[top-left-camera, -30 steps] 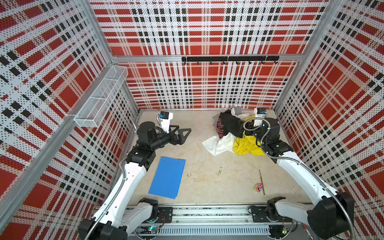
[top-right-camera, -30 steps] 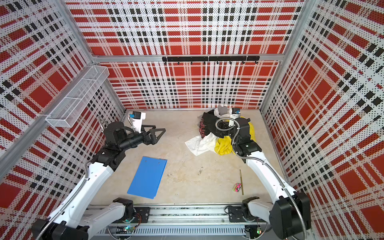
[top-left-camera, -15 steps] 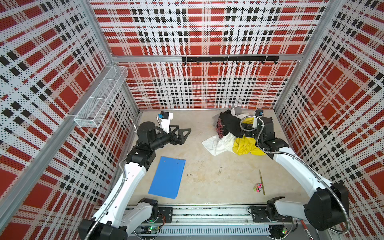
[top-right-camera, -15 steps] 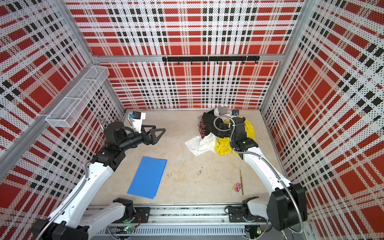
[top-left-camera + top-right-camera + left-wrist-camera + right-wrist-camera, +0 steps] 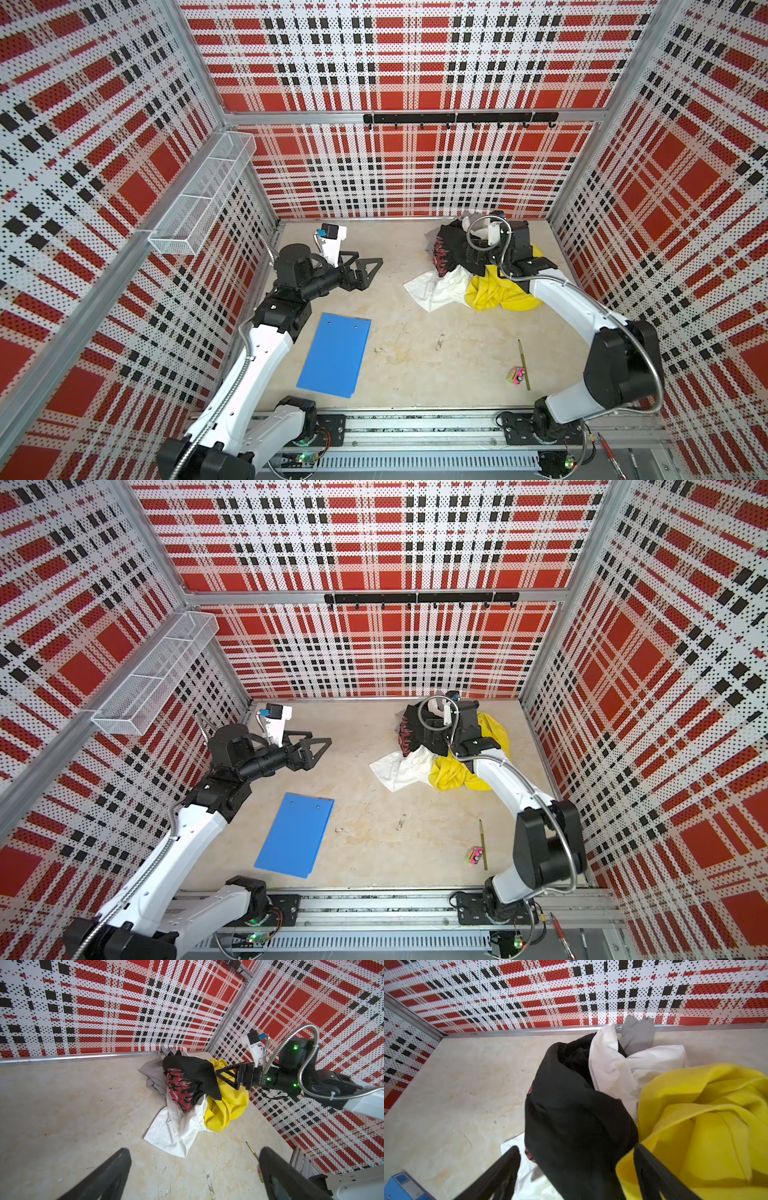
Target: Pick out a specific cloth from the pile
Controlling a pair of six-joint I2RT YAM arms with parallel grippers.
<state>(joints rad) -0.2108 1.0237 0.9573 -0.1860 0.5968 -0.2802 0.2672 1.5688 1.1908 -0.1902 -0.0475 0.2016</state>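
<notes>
The right gripper [image 5: 576, 1149] hangs low over the pile [image 5: 440, 286], its 2 fingers spread wide and closed on nothing. The cloth [image 5: 571, 1115], black with a red print along 1 side, bulges up directly between those fingers and runs on ahead of them; I cannot tell whether either finger presses it. The yellow garment [image 5: 706, 1126] lies just beside 1 finger, and the white cloth [image 5: 176, 1130] spills out below the gripper and the black fabric. A grey garment [image 5: 637, 1032] sits farthest ahead, against the wall. The left gripper [image 5: 194, 1150] is also wide apart and empty above the bare table [image 5: 415, 332], with the pile well ahead of it and the blue folder [image 5: 334, 357] behind it.
</notes>
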